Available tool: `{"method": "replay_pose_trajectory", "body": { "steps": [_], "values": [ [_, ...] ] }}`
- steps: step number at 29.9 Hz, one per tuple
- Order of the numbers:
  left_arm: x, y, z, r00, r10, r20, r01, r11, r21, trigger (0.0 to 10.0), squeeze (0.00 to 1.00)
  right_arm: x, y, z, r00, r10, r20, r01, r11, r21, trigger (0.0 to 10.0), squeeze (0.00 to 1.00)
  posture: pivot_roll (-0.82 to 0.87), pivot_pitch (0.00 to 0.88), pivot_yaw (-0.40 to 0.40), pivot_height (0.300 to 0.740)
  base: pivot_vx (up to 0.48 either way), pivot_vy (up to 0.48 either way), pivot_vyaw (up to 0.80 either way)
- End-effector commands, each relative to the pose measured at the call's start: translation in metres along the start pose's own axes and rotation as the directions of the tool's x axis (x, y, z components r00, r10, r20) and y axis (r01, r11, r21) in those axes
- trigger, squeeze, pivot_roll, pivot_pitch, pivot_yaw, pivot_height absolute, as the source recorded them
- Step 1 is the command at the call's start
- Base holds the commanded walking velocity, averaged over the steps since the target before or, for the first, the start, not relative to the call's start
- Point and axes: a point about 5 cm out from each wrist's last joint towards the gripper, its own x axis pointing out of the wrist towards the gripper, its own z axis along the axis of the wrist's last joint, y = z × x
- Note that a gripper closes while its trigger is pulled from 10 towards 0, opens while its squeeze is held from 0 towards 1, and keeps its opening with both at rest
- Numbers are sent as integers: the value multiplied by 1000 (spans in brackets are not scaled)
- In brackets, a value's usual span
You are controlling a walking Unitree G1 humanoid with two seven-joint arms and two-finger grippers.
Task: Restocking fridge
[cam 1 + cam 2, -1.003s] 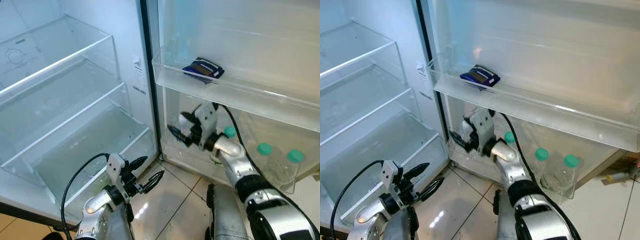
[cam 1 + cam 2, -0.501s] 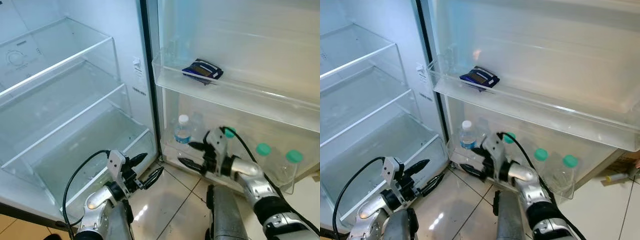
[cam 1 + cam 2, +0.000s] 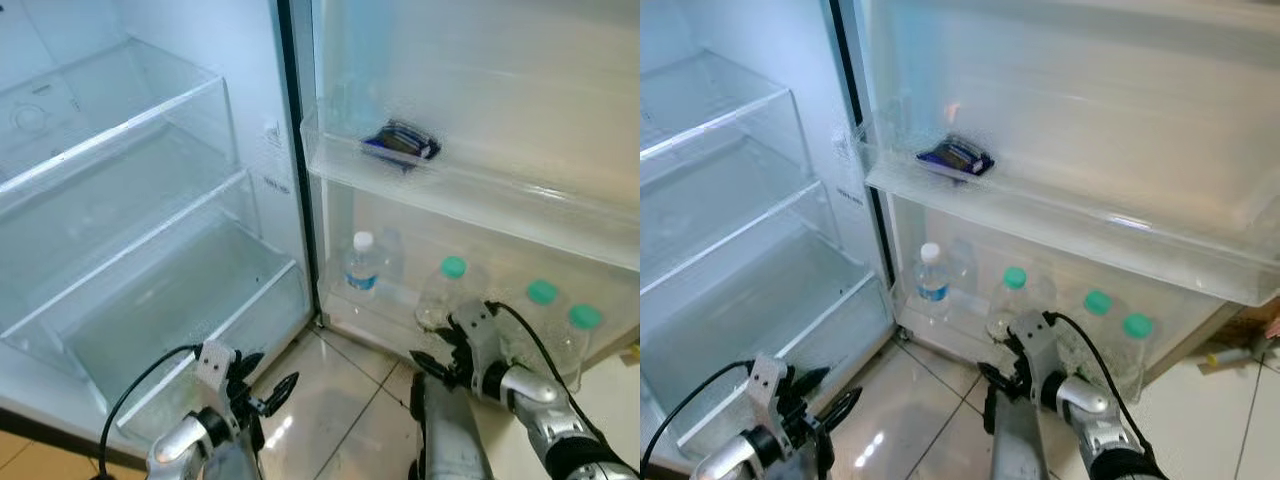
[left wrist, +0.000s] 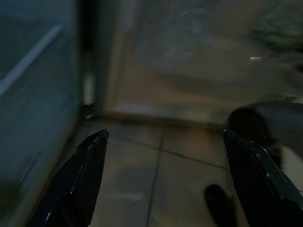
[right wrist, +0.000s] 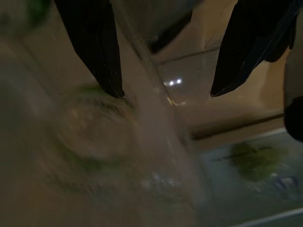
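Clear plastic shelves line the open fridge [image 3: 150, 200]. From the left eye, a white-capped water bottle [image 3: 361, 268] stands in the lower door bin [image 3: 400, 325], left of three green-capped bottles [image 3: 450, 290]. A dark packet [image 3: 400, 143] lies in the upper door bin. Right gripper [image 3: 440, 362] hangs empty just before the lower bin, fingers spread. Left gripper [image 3: 262, 385] hovers low over the tiled floor [image 3: 340, 390].

Left wrist view: two black fingers [image 4: 83, 175] wide apart above tiles.

Right wrist view: blurred, fingers [image 5: 94, 42] parted, nothing between them.
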Motion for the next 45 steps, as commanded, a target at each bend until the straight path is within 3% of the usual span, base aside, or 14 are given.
{"method": "replay_pose_trajectory", "body": {
  "steps": [1,5,13,17,18,20,21,23,25,26,33,40,43,45],
  "values": [
    [-10,4,-11,998,59,-35,-60,998,-27,10000,0,-7,7,-28,996,-7,-86,16,995,95,10000,0,-66,65,-20,455,0,0,0],
    [-16,5,-19,993,109,-50,-113,991,-77,10000,0,-6,17,-29,996,74,-46,-66,987,149,10000,0,-68,58,-14,455,0,0,0],
    [-11,3,-19,991,127,-31,-129,988,-89,10000,0,2,13,21,942,184,280,-245,948,201,10000,0,-72,57,-18,455,0,0,0],
    [-8,1,-20,991,131,-38,-134,987,-88,10000,0,-1,12,59,831,300,469,-407,902,143,10000,0,-77,59,-16,455,0,0,0],
    [-8,1,-20,991,131,-38,-134,987,-88,10000,0,-1,12,59,831,300,469,-407,902,143,10000,0,-77,59,-16,455,0,0,0],
    [-7,0,-21,991,128,-41,-132,987,-91,10000,0,-10,20,78,732,427,531,-532,845,54,10000,0,-78,62,-15,455,0,0,0],
    [-7,0,-21,991,128,-41,-132,987,-91,10000,0,-10,20,78,732,427,531,-532,845,54,10000,0,-78,62,-15,455,0,0,0],
    [-6,-1,-21,991,126,-40,-129,987,-92,10000,0,-17,29,85,659,533,531,-623,782,-13,10000,0,-78,64,-13,455,0,0,0],
    [-6,-1,-21,991,126,-40,-129,987,-92,10000,0,-17,29,85,659,533,531,-623,782,-13,10000,0,-78,64,-13,455,0,0,0],
    [-6,-1,-21,992,122,-38,-125,988,-92,10000,0,-23,38,84,614,613,498,-688,724,-43,10000,0,-77,67,-15,455,0,0,0],
    [-3,-1,-18,993,114,-19,-115,990,-86,10000,0,-33,55,62,578,743,337,-786,618,-14,10000,0,-74,74,-19,455,0,0,0],
    [0,-3,-14,995,98,2,-98,992,-81,10000,0,-37,63,55,561,773,297,-813,582,19,10000,0,-79,75,-13,455,0,0,0],
    [3,-3,-12,996,87,9,-86,993,-76,10000,0,-36,64,31,605,789,110,-796,602,63,10000,0,-77,75,-13,455,0,0,0],
    [3,-3,-12,996,86,12,-85,994,-75,10000,0,-35,62,24,630,774,67,-777,626,66,10000,0,-76,74,-13,455,0,0,0]
  ]
}}
